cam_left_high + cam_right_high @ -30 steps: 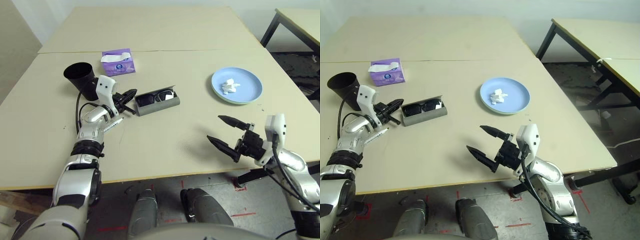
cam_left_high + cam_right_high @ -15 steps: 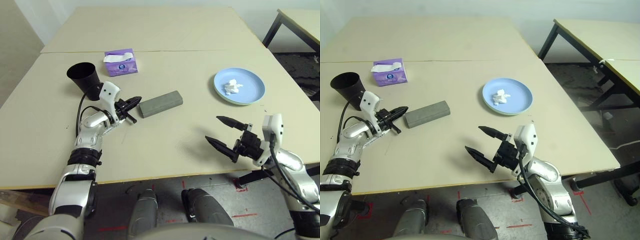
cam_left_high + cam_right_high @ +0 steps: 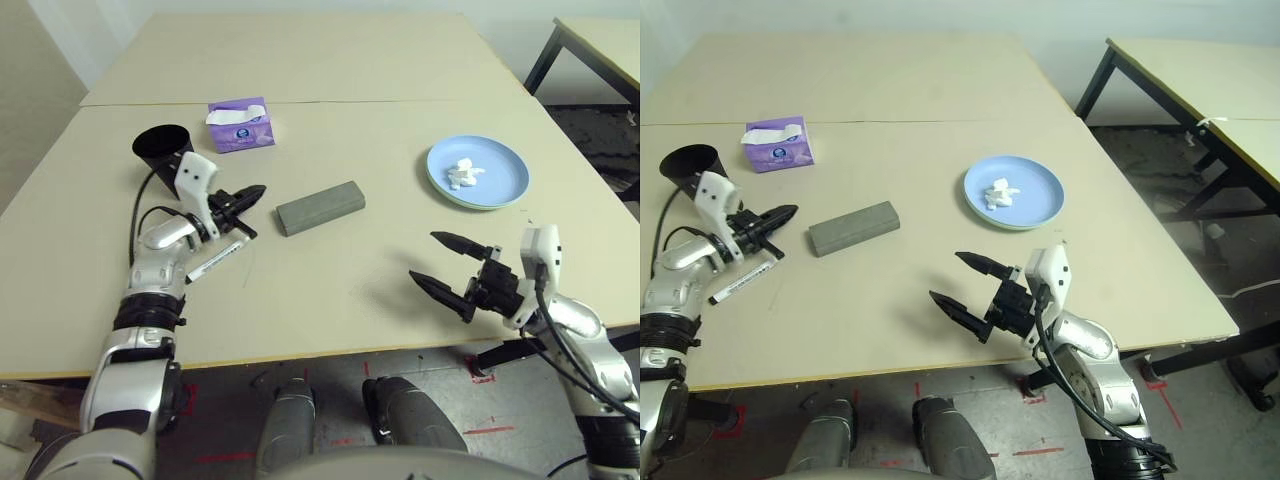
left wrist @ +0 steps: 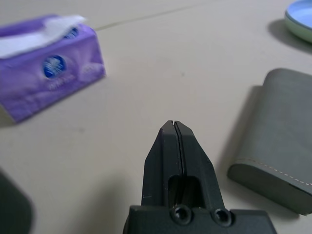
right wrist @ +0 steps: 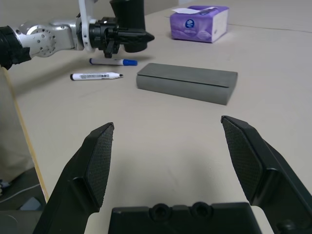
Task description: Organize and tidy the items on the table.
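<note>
Left eye view: the left pincer (image 3: 250, 192), clenched and empty, hovers above two white pens (image 3: 215, 259) lying lengthwise along its arm, the closed grey glasses case (image 3: 320, 207) just beyond. The right pincer (image 3: 453, 270), released, hangs far off, nearer the blue plate (image 3: 500, 180) on the tabletop (image 3: 330, 290).

This looks like a robotics lab or test room rather than a home; a plain beige desk (image 3: 400, 60) on dark metal legs stands over a bare grey concrete floor (image 3: 1160, 150) marked with red tape (image 3: 1025, 392); a second desk (image 3: 1210, 70) of the same make sits just beside it; the walls (image 3: 940, 15) are blank and pale; a few everyday props, such as a purple tissue box (image 3: 238, 124) and a blue plate (image 3: 477, 171), lie spread out as if staged.
</note>
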